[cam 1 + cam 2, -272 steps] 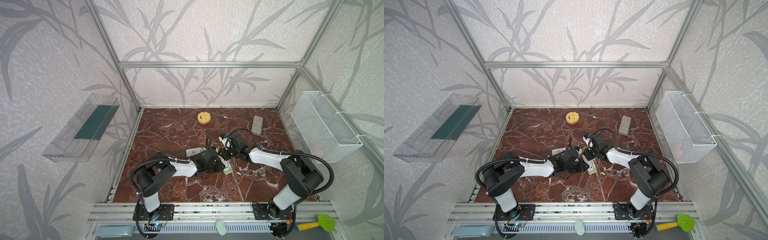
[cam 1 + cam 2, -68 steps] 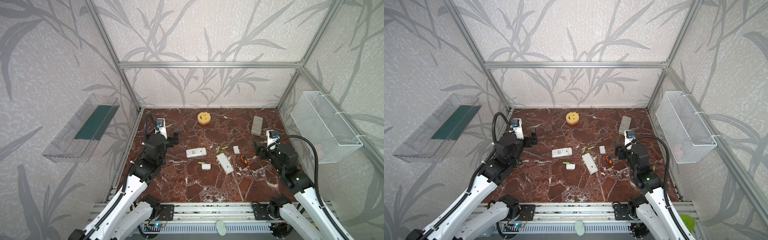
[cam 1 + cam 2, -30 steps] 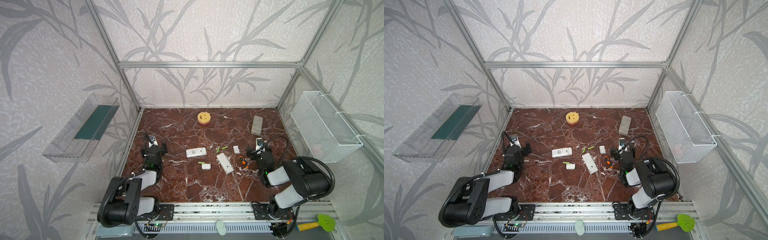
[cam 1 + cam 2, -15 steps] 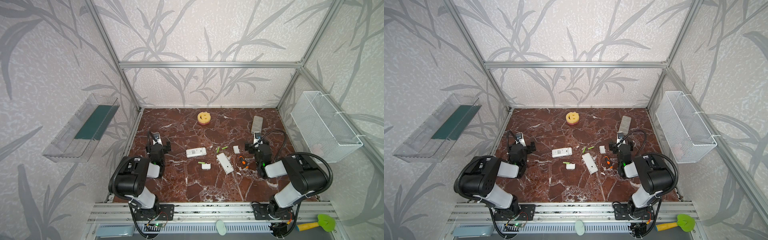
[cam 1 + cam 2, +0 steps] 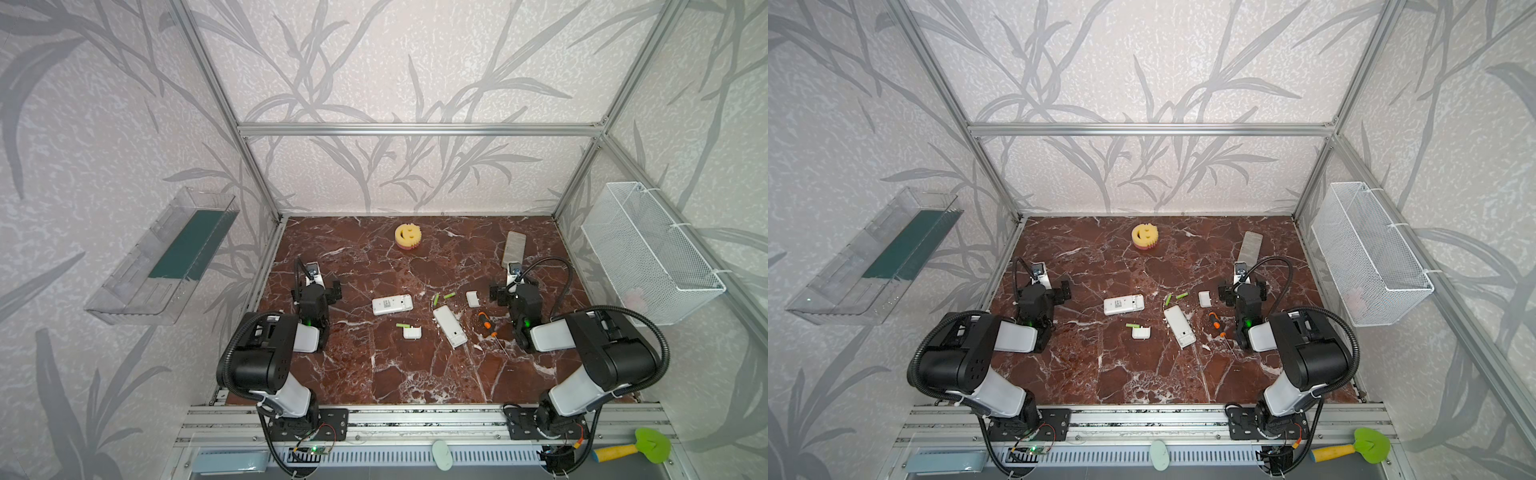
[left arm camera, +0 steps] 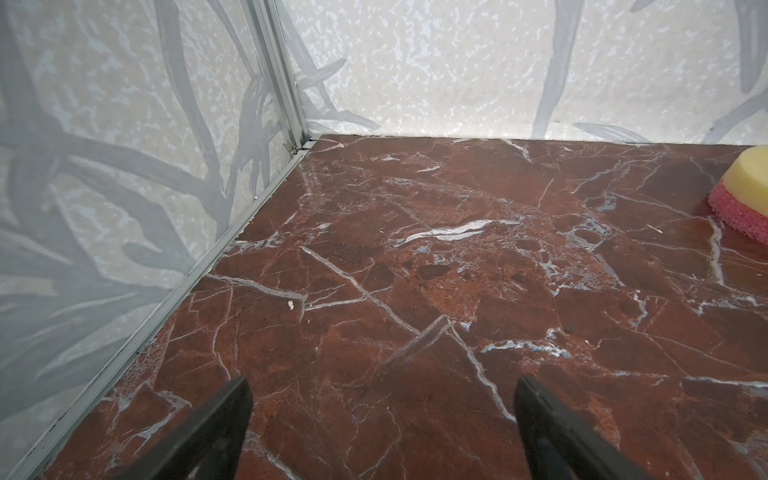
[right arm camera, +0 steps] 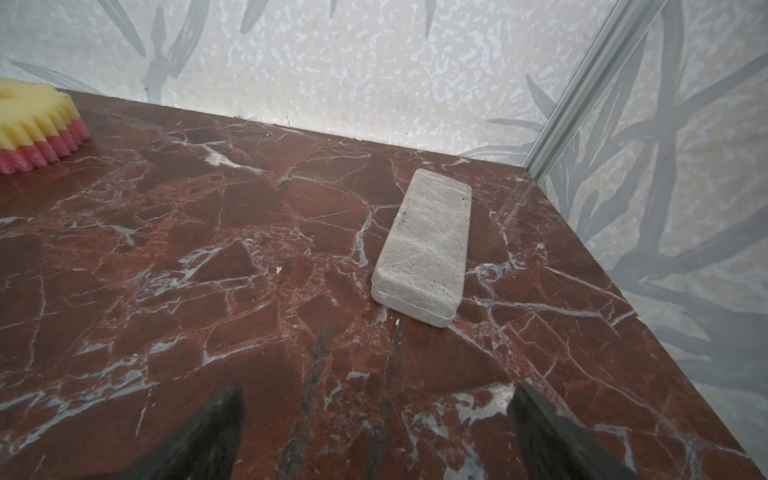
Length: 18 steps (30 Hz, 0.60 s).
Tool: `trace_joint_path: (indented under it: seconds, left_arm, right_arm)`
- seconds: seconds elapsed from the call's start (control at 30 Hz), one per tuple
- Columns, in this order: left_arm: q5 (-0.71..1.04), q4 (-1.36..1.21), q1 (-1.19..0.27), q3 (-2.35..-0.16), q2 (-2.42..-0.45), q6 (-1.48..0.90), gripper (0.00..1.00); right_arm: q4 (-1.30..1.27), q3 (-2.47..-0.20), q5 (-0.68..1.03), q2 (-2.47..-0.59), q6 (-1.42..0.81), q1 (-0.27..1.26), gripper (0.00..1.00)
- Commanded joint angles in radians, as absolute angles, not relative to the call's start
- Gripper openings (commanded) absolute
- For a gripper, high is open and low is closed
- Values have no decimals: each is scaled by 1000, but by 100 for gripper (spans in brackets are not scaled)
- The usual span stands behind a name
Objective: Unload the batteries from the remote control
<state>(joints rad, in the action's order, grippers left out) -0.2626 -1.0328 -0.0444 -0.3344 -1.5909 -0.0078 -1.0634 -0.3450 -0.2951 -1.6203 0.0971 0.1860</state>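
Note:
Two white remote controls lie mid-table in both top views, one lying crosswise (image 5: 392, 304) (image 5: 1123, 304) and one diagonal (image 5: 450, 326) (image 5: 1179, 326). Lime-green batteries lie loose on the marble: two between the remotes (image 5: 435, 300) (image 5: 1181, 296), another (image 5: 402, 325) (image 5: 1132, 325) beside a white cover (image 5: 412, 332). My left gripper (image 5: 316, 289) (image 5: 1045, 293) (image 6: 382, 386) is open and empty at the left edge, well away from them. My right gripper (image 5: 514, 289) (image 5: 1243, 293) (image 7: 376, 392) is open and empty at the right.
An orange-handled screwdriver (image 5: 486, 323) and a second white cover (image 5: 472, 299) lie left of the right gripper. A grey block (image 7: 422, 249) (image 5: 513, 248) lies just beyond it. A yellow-and-pink sponge (image 5: 407, 235) sits at the back. A wire basket (image 5: 648, 253) hangs on the right wall.
Both arms have folded back low at the table's sides, and their grippers have shifted slightly toward the back wall. The remotes, batteries and covers have not moved in the last couple of seconds.

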Motion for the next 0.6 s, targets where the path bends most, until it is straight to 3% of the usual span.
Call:
trace_joint_path:
  seconds: [0.0, 0.57]
  left_arm:
    - [-258, -1028, -39, -345, -1578, 2, 99]
    - [-205, -981, -27, -366, -1577, -3, 99]
  right_arm:
    - [-1063, -348, -304, -1603, 83, 183, 99]
    - [-1062, -349, -304, -1604, 83, 182, 99]
